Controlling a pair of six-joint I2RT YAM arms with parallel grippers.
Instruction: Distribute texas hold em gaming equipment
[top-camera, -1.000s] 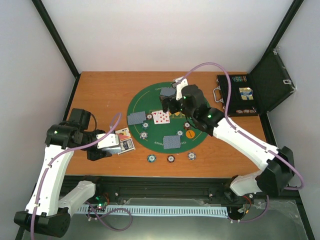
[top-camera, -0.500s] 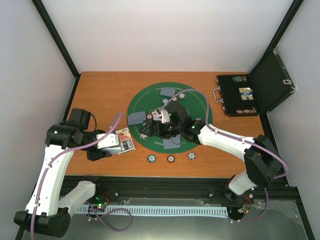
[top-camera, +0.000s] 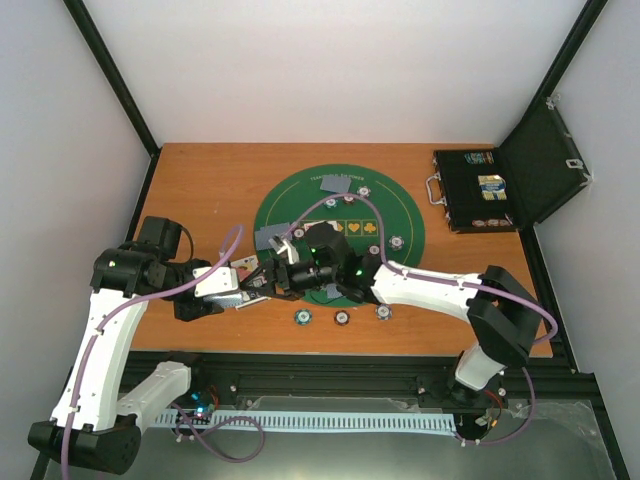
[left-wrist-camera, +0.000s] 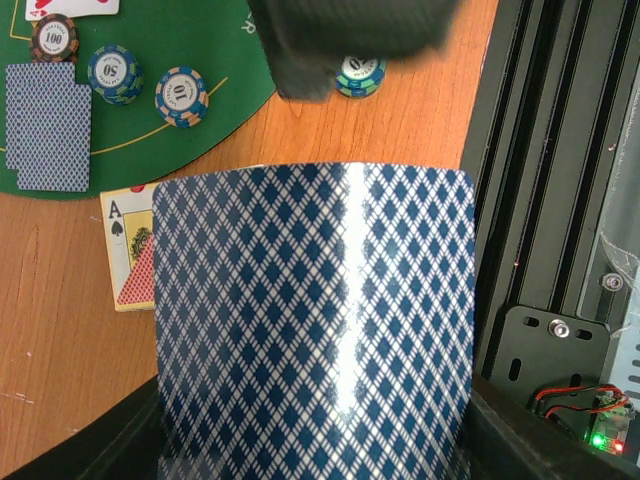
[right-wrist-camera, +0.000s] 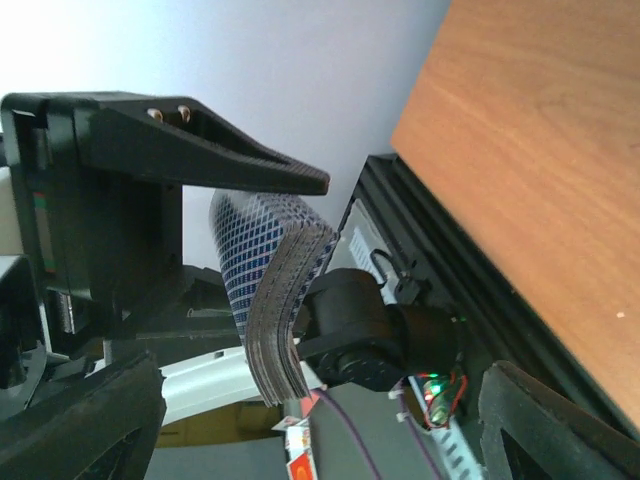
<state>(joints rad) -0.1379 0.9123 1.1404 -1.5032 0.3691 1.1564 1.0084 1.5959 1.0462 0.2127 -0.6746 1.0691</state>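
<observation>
Two grippers meet just left of the mat (top-camera: 400, 205): the left gripper (top-camera: 230, 288) is clamped on the deck (left-wrist-camera: 315, 320), and the right gripper (top-camera: 262, 279) stands wide open at the deck's far end, holding nothing.

A thick, slightly bowed deck (left-wrist-camera: 315, 330) of blue diamond-backed cards is held above the table's near left. A face-up ace of spades (left-wrist-camera: 125, 250) lies partly beneath it. 3 groups of face-down cards (left-wrist-camera: 47, 125) and several striped chips (left-wrist-camera: 113, 72) rest on the green mat (left-wrist-camera: 140, 135).
</observation>
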